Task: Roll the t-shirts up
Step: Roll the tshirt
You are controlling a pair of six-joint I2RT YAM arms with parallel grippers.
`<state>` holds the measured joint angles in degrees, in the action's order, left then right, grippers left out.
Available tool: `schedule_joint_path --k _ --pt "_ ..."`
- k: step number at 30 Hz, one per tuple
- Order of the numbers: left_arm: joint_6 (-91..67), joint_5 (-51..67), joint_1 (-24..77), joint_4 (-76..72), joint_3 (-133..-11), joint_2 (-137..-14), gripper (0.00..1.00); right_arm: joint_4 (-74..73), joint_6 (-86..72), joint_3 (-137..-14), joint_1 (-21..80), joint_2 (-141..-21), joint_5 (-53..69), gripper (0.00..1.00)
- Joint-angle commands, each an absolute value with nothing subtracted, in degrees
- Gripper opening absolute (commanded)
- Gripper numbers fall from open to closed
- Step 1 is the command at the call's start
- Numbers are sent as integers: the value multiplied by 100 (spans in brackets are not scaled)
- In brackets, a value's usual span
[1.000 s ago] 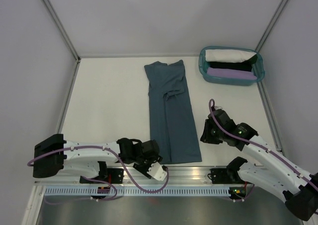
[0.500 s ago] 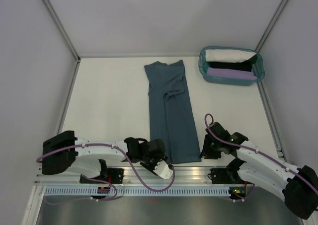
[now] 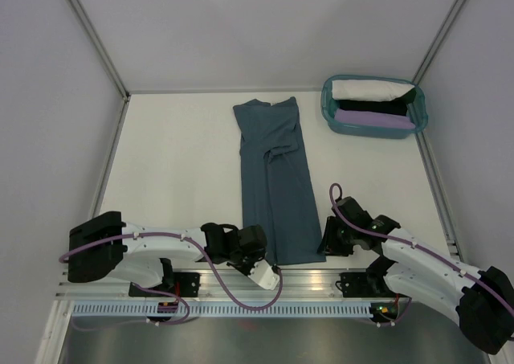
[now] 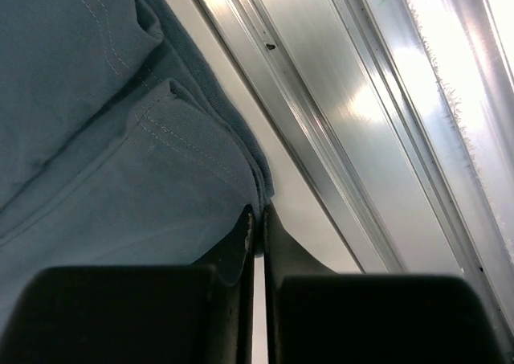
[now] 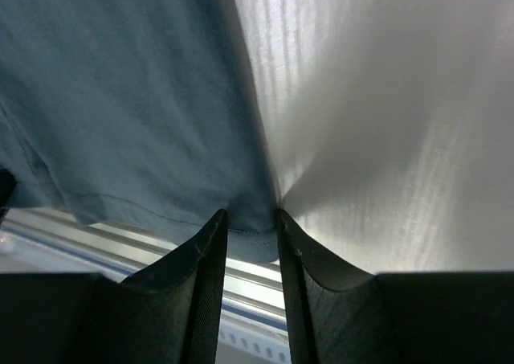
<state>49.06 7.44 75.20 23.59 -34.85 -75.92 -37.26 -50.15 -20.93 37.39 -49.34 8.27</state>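
Left wrist view — left tool (image 4: 257, 219) has snapped closed at the t-shirt (image 4: 96, 139) hem — right tool (image 5: 251, 219) narrowly parted.

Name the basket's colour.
The basket is teal, seen best in the top external view.

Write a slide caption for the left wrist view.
Left wrist view: left hand shut on the folded hem corner of the blue t-shirt, beside the aluminium rail.

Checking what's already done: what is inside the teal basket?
Inside the teal basket lie a white bundle, a black bundle and a lilac bundle. Anything beneath them is covered.
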Motion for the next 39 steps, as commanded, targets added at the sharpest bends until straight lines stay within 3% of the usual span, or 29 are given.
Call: schedule_joint_path --k 1,5,6,9,16,21,28,39 --pt "4660 729 7506 2153 -3515 -7567 2 -2939 -5045 -1803 3762 -5150 1308 38" --pt "4211 729 7322 2215 -3665 -7532 2 -2785 -5028 -1696 3762 -5370 1424 31" --pt "4140 738 7217 2276 -3691 -7515 2 -2856 -4993 -1722 3753 -5361 1406 19" --pt "3824 957 6962 2338 -3770 -7523 2 -3085 -5010 -1872 3753 -5160 1371 1" --pt "3059 1608 6179 2636 -4051 -7488 2 -3226 -5133 -2320 3753 -5097 1669 0" --pt "2804 2021 5740 2663 -4192 -7488 2 -3208 -4835 -2645 3683 -5721 1889 0" --pt "2699 2601 5660 3023 -4184 -7339 2 -3655 -4246 -3102 3025 -5968 2171 0" --pt "2671 3742 5792 3242 -4412 -7497 2 -3911 -3683 -3374 2980 -6398 2382 0"
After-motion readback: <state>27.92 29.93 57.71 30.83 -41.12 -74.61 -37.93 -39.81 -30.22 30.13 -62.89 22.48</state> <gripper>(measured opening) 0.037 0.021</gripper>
